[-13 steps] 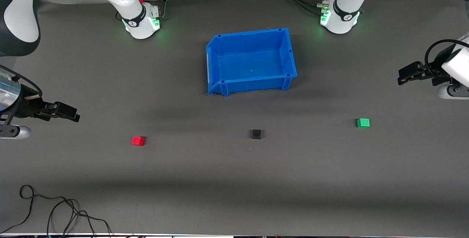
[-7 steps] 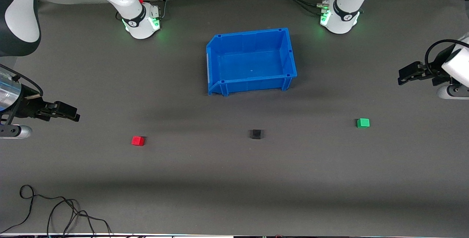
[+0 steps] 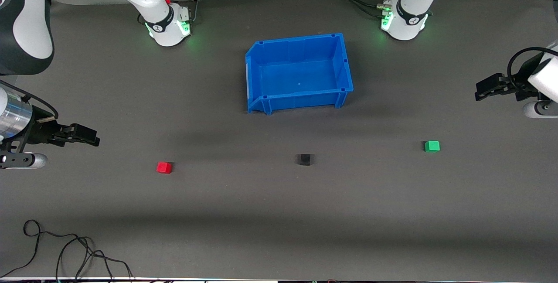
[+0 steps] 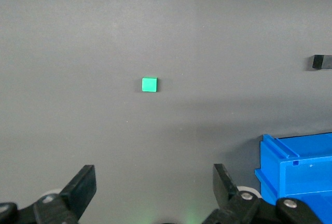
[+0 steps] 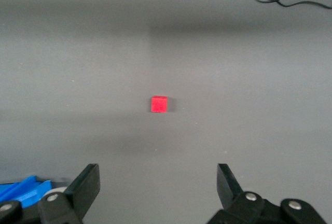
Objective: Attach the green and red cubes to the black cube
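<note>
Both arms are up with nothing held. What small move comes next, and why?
Probably lower the right gripper toward the red cube: its fingers are open and the cube lies free on the table, centred ahead of them. The left gripper, also open, faces the green cube likewise. The black cube sits untouched between them.

Both arms: white glossy shells w/ black joint bands. Right base (image 3: 168, 25) and left base (image 3: 403, 21): white domes, green status lights lit, small red fitting near each, black cables at rear. Right gripper (image 3: 80, 134): black fingers, silver wrist cylinder adj. Left gripper (image 3: 490, 86): black, looped black cable above. Wrist views: black wedge fingers, silver screws on mounts.
</note>
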